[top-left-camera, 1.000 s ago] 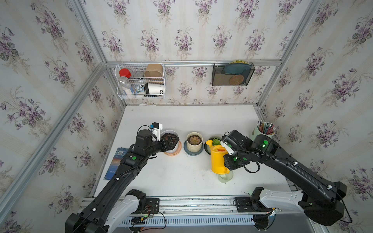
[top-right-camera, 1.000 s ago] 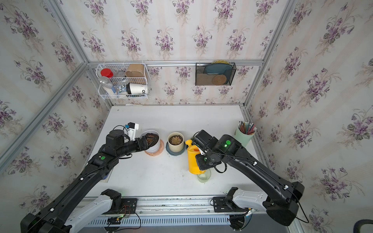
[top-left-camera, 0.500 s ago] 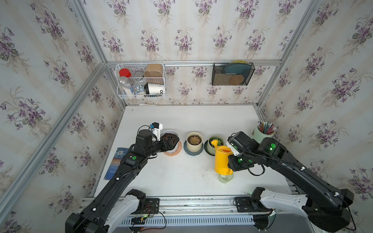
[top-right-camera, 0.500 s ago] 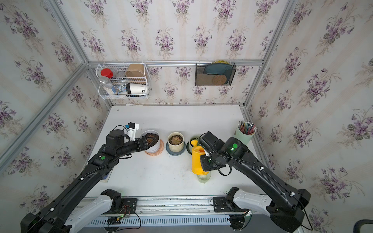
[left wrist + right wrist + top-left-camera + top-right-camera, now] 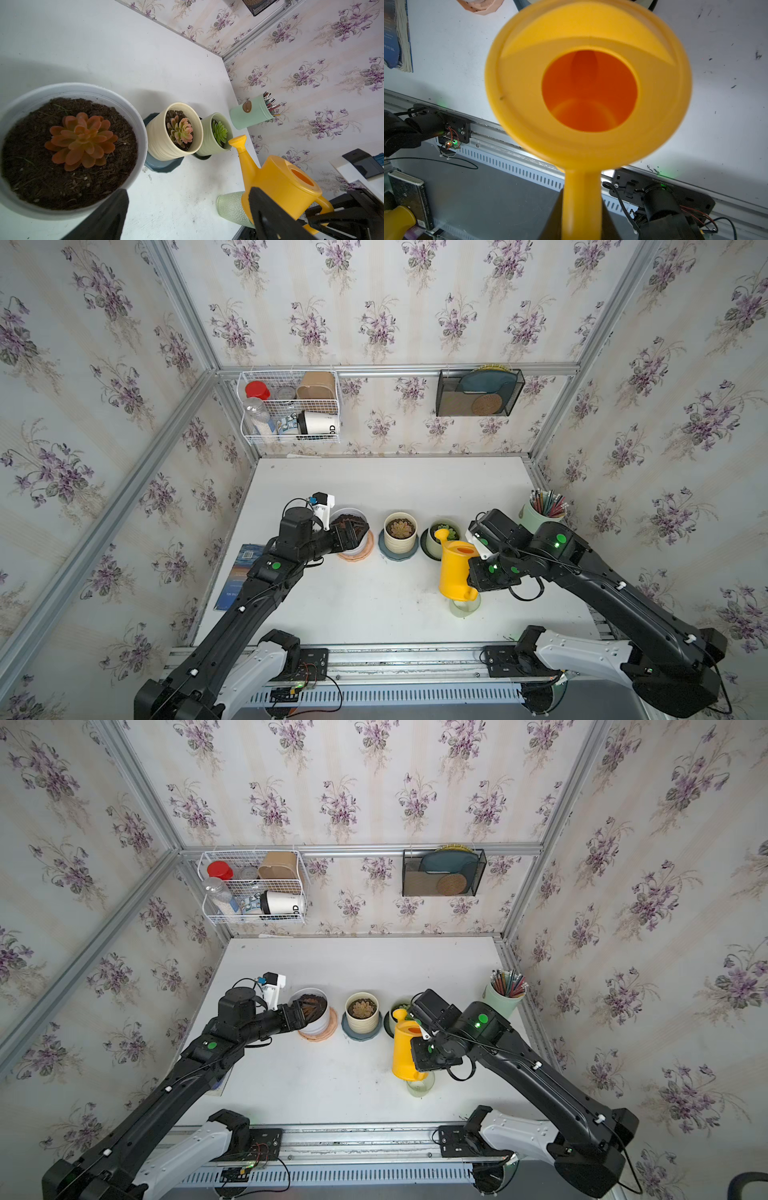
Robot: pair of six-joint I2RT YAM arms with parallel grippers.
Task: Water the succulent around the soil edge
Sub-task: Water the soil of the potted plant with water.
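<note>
Since the green succulent [image 5: 445,527], the likely target, sits in the rightmost pot [image 5: 207,143] of three, it lies straight ahead of the can [image 5: 455,570]. The handle-to-spout line runs toward it, with the spout [image 5: 239,143] just beside the pot's near rim and the can barely tipped. Clamped on the handle, the right gripper [image 5: 582,218] is far nearer than the left gripper [image 5: 352,532] — jaws wide, empty, over the white pot [image 5: 133,116].

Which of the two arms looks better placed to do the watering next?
Right. The right pincer is shut on the handle of the yellow watering can, whose spout is right by the green pot. The left pincer is open and empty beside the white pot.
</note>
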